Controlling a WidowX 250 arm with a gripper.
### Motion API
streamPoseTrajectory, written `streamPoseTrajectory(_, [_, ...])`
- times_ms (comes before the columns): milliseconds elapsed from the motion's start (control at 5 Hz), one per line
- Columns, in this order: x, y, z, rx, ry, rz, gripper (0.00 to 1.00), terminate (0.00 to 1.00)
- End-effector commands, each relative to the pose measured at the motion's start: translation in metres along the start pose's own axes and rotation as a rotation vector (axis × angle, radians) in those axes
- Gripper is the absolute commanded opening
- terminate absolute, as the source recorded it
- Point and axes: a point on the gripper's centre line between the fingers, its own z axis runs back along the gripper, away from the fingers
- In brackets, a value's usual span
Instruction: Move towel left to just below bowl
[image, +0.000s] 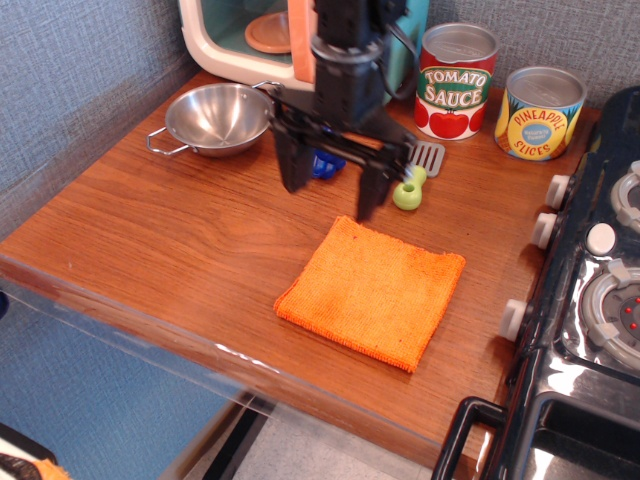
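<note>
Single view, observation.image. The towel (372, 293) lies flat on the desk (160, 240), toward the front right, well apart from the bowl (218, 117) at the back left. The gripper (331, 190) hangs above the desk just behind the towel's far corner, its fingers (294, 165) spread wide with nothing held. A blue toy (324, 165) and a green spatula (414, 180) are partly hidden behind it.
</note>
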Motion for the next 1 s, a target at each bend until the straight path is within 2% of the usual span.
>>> streamPoseTrajectory(0, [-0.016, -0.022, -0.019, -0.062, -0.124, -0.011, 1.0, 0.0])
streamPoseTrajectory(200, [-0.013, -0.024, -0.032, -0.023, -0.146, -0.009, 1.0, 0.0])
streamPoseTrajectory(400, [-0.007, -0.032, -0.038, 0.068, -0.147, -0.032, 1.0, 0.0])
streamPoseTrajectory(600, [-0.001, -0.035, -0.051, 0.045, -0.108, -0.014, 1.0, 0.0])
streamPoseTrajectory(800, [0.001, -0.032, -0.055, 0.023, -0.095, 0.013, 1.0, 0.0])
